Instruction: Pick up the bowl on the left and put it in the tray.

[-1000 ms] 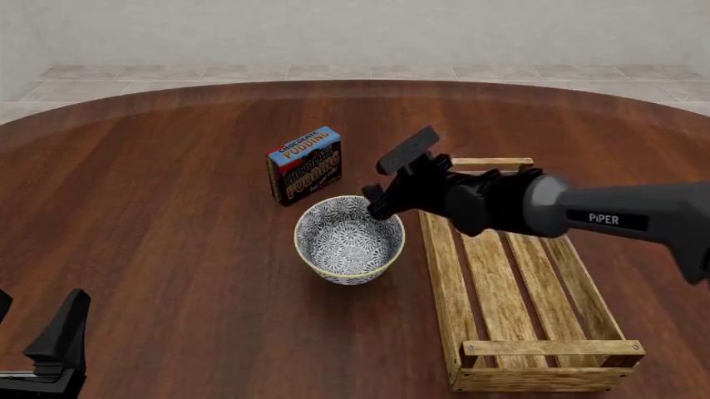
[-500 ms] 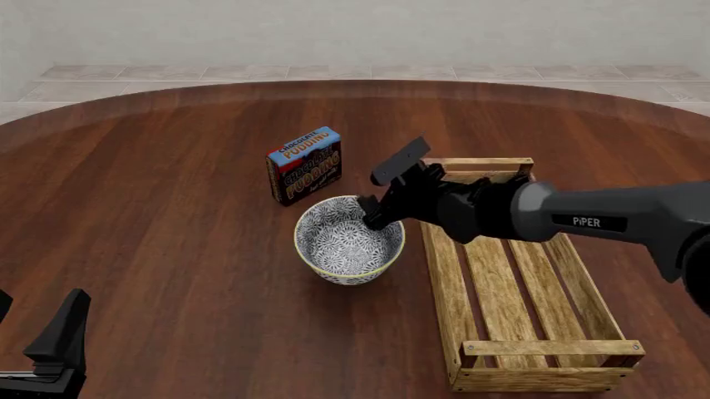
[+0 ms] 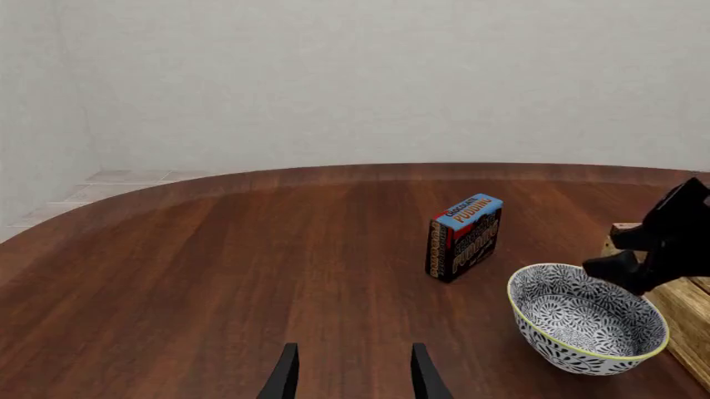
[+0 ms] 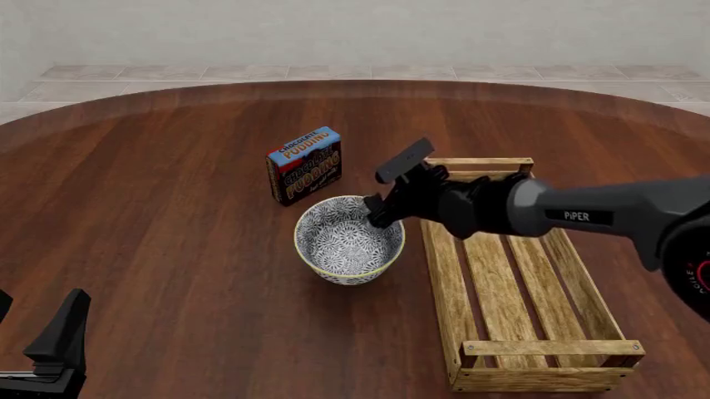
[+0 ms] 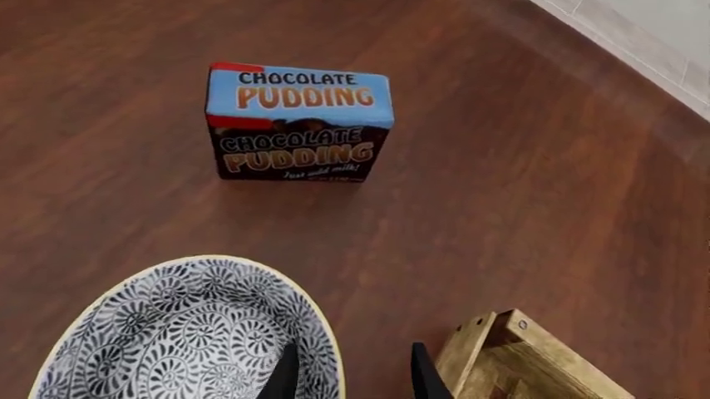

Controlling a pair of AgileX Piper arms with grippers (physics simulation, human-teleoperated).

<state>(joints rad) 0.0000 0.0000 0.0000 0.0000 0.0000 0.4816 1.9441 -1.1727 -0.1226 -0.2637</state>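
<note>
Centrally: bowl (image 4: 348, 239), upright on table (image 4: 166, 233), just left of tray (image 4: 521, 283); right gripper (image 4: 383, 209) parted, fingers straddling bowl's rim nearest tray, not clamped; left gripper (image 3: 349, 374) parted, empty; pudding box (image 4: 303, 165) behind bowl

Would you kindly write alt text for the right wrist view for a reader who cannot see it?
The right hand straddles the near rim of the blue-patterned bowl, one fingertip inside and one outside. Beyond stands a chocolate pudding box upright on the dark wooden table; a corner of the tray shows beside the fingers.
</note>
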